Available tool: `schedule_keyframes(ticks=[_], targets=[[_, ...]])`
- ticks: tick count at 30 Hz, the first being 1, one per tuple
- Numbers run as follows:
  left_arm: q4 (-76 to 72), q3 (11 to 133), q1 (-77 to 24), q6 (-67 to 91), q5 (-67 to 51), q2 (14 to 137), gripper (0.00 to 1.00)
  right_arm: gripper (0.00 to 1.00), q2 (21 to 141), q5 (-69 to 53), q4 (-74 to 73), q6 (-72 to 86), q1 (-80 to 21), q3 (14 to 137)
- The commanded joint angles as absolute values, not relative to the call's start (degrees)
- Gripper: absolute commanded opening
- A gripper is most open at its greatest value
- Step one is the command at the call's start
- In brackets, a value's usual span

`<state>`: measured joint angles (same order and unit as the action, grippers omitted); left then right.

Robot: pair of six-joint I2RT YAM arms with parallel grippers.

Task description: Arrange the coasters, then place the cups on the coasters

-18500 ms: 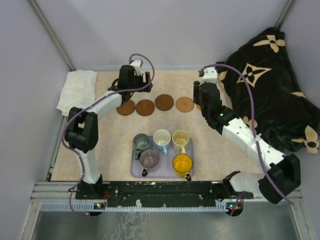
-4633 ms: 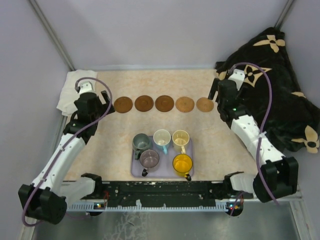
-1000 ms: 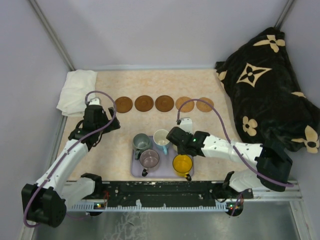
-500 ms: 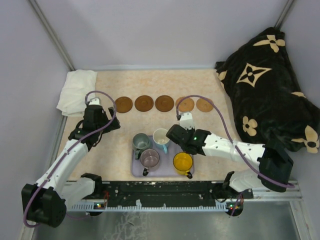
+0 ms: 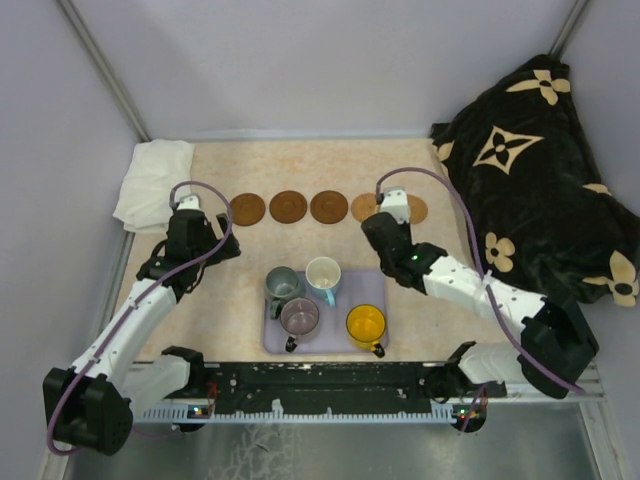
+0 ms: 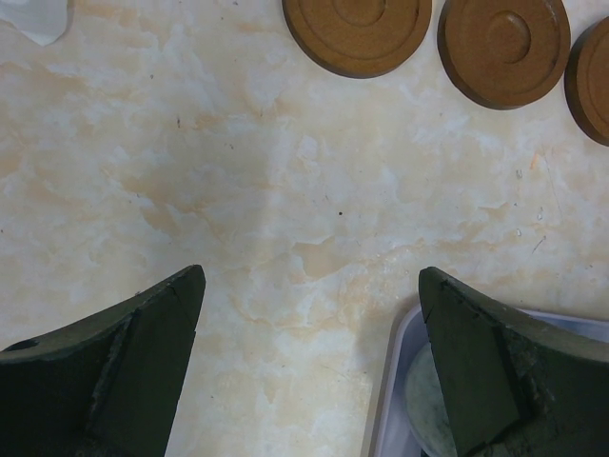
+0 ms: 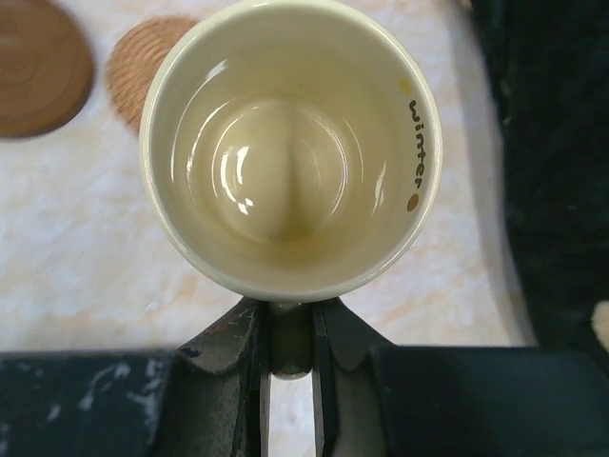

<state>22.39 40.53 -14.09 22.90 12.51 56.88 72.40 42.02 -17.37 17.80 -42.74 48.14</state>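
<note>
Five brown coasters lie in a row at the back; the left three (image 5: 247, 209) (image 5: 290, 207) (image 5: 329, 206) show whole, and the right two (image 5: 366, 207) (image 5: 414, 210) are partly covered by my right arm. My right gripper (image 7: 290, 333) is shut on the handle of the cream cup (image 7: 290, 148), held upright above the table, with a tan coaster (image 7: 143, 62) just beyond its left rim. In the top view the right gripper (image 5: 388, 222) hides that cup. The grey-green (image 5: 282, 285), white (image 5: 323, 273), mauve (image 5: 298, 317) and yellow (image 5: 365, 325) cups stand on the lavender tray (image 5: 375, 290). My left gripper (image 6: 309, 276) hangs open and empty.
A white cloth (image 5: 152, 180) lies at the back left corner. A black blanket with tan flowers (image 5: 530, 170) is heaped along the right side, close to the rightmost coaster. The tray's corner (image 6: 390, 381) sits by my left gripper's right finger.
My right arm has lifted the cream cup off the tray and carried it back toward the right end of the coaster row. The left arm has moved to the left.
</note>
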Motion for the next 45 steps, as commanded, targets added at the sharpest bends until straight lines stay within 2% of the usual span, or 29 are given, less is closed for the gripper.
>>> schedule_keyframes(ticks=[1,8,15,28,45], targets=[[21.1,40.2,-13.8,22.5,12.3,56.5,0.99,0.00,70.7,40.2,1.3,8.5,-34.7,48.5],[21.1,41.0,-13.8,22.4,12.9,57.5,0.99,0.00,78.8,31.8,9.5,4.4,-25.2,51.8],[20.4,41.8,-13.8,22.6,13.8,58.7,0.99,0.00,84.9,27.0,14.0,3.7,-19.8,55.3],[19.3,42.9,-13.8,22.4,13.8,61.6,1.00,0.00,91.5,24.7,15.4,3.8,-18.4,58.2],[19.5,42.4,-13.8,22.3,14.7,61.4,0.99,0.00,92.3,24.8,14.6,5.0,-18.4,56.4]])
